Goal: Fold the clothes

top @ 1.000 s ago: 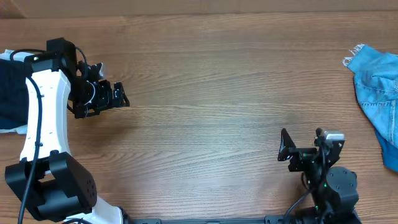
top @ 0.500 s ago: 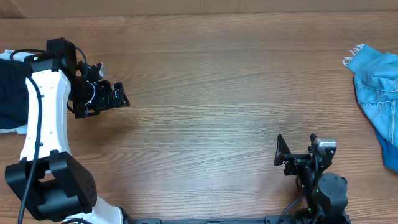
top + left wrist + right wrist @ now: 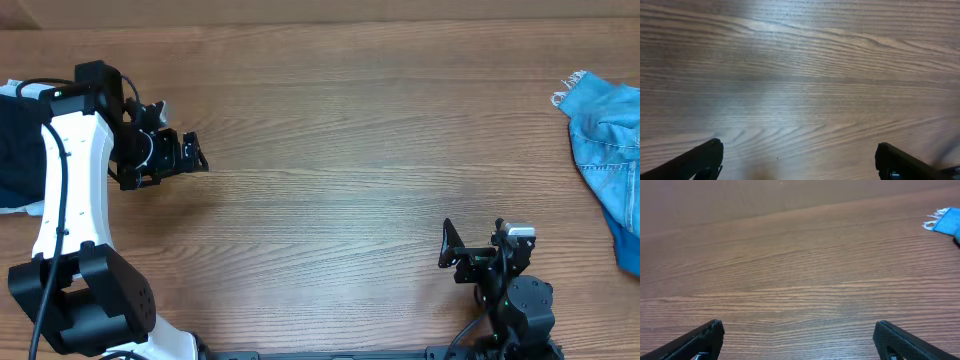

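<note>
Both grippers gape empty: left gripper (image 3: pixel 797 146) near the clothes (image 3: pixel 15 150) (dark, far left), right gripper (image 3: pixel 797 325) well apart.

Likely a robotics lab bench: a wood-grain table (image 3: pixel 340 130), a white-and-black left arm (image 3: pixel 68 170) and black right arm (image 3: pixel 515 305) mounted at its near edge. Room beyond unseen.

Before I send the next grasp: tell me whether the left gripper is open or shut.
The left gripper is open: its fingertips sit in opposite lower corners of the wrist view, only bare table between them.
</note>
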`<action>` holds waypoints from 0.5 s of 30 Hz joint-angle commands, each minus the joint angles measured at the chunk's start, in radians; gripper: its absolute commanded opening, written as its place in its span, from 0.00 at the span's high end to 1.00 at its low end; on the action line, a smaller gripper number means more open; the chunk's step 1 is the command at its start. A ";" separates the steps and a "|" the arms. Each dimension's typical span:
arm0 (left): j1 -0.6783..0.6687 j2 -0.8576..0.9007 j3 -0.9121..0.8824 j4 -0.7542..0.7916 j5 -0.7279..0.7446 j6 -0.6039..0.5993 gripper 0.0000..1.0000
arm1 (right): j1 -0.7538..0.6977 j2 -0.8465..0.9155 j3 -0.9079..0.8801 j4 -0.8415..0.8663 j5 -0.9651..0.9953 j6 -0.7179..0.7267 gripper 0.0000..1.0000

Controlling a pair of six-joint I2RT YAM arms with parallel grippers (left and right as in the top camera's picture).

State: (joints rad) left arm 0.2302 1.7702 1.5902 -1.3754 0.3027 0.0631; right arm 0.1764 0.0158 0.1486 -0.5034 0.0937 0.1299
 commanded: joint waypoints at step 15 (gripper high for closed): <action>-0.246 -0.510 -0.001 0.115 -0.310 0.059 0.00 | -0.004 -0.009 -0.008 0.001 0.010 -0.004 0.00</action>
State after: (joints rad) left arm 0.0265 1.3792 1.5864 -1.2949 0.1715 0.0784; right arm 0.1764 0.0158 0.1486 -0.5037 0.0937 0.1299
